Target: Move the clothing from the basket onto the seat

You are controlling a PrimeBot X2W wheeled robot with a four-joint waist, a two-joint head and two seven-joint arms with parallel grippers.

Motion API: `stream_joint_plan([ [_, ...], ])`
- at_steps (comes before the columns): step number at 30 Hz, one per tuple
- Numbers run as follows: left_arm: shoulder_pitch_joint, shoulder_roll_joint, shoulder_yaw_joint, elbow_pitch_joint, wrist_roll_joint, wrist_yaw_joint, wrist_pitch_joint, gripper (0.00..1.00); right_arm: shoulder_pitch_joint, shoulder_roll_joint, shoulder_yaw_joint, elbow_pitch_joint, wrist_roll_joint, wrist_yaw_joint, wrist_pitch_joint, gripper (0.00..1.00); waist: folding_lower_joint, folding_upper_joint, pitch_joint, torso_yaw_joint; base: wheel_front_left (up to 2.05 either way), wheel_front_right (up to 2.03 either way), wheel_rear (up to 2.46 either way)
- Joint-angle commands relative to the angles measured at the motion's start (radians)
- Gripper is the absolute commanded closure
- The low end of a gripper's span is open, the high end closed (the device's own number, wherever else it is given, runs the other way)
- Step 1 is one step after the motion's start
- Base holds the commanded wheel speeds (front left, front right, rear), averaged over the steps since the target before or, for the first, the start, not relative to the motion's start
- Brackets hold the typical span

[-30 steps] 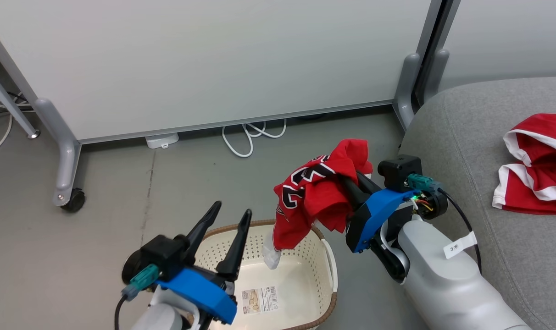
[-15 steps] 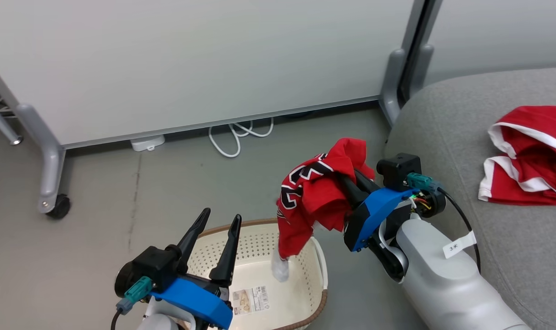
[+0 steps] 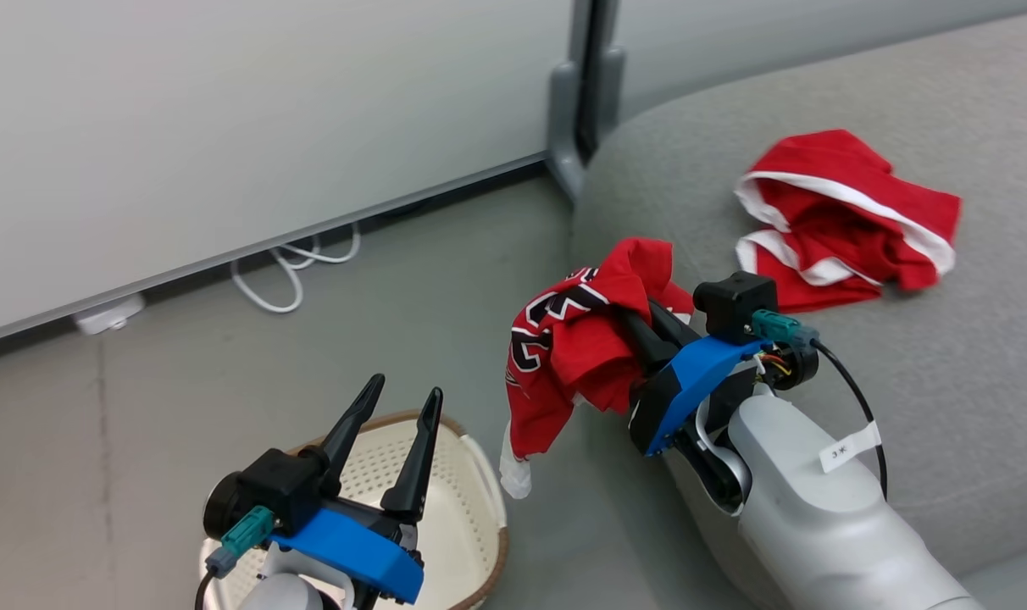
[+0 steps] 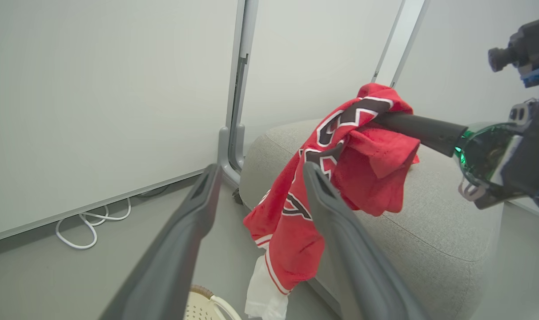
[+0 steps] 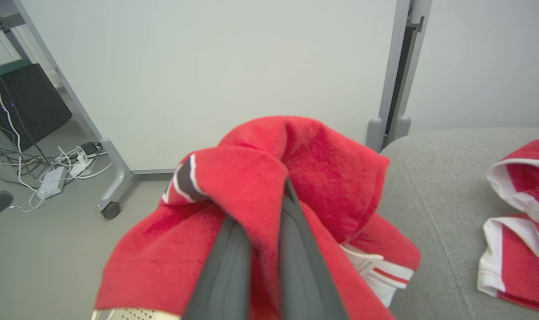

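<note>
A red jersey with black-and-white lettering hangs bunched from my right gripper, which is shut on it at the seat's left edge. Its white hem dangles over the floor just right of the basket, a cream perforated one with a brown rim. In the right wrist view the fingers meet inside the jersey. My left gripper stands open and holds nothing above the basket. The left wrist view looks past the left gripper at the jersey. Red shorts with white trim lie on the grey seat.
White partition panels stand behind, joined by a grey post at the seat's corner. A white cable and a power block lie on the grey floor along the panel. A castor foot and more cables are farther left.
The head camera has swung right, so the whole picture has shifted left. The right gripper has carried the jersey from above the basket to the seat's edge. The left gripper stays open.
</note>
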Motion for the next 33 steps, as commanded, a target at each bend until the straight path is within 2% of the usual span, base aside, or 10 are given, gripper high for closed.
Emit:
stream_joint_plan([
  [1, -0.01, 0.005, 0.008, -0.006, 0.0, -0.003, -0.005, 0.0, 0.01, -0.001, 0.0, -0.007, 0.002, 0.0, -0.005, 1.0, 0.0, 0.0, 0.012, -0.078, 0.0, 0.0, 0.0],
  [9, -0.013, 0.016, -0.006, 0.001, 0.001, -0.003, -0.005, 0.0, 0.033, 0.0, -0.029, -0.021, -0.015, 0.0, -0.005, 1.0, 0.0, 0.0, 0.023, -0.214, 0.0, 0.0, 0.0],
  [15, -0.023, 0.024, -0.016, 0.0, 0.006, -0.003, -0.005, 0.0, 0.049, 0.0, -0.053, -0.034, -0.017, 0.0, -0.005, 1.0, 0.0, 0.0, 0.037, -0.281, 0.0, 0.0, 0.0],
  [24, -0.055, 0.032, -0.057, 0.014, -0.01, -0.003, -0.005, 0.0, 0.083, 0.0, -0.112, -0.055, -0.04, 0.0, -0.005, 1.0, 0.0, 0.0, 0.054, -0.289, 0.0, 0.0, 0.0],
  [33, -0.047, 0.038, -0.046, 0.013, -0.012, -0.003, -0.005, 0.0, 0.088, 0.0, -0.118, -0.069, -0.045, 0.0, -0.005, 1.0, 0.0, 0.0, 0.067, -0.29, 0.0, 0.0, 0.0],
])
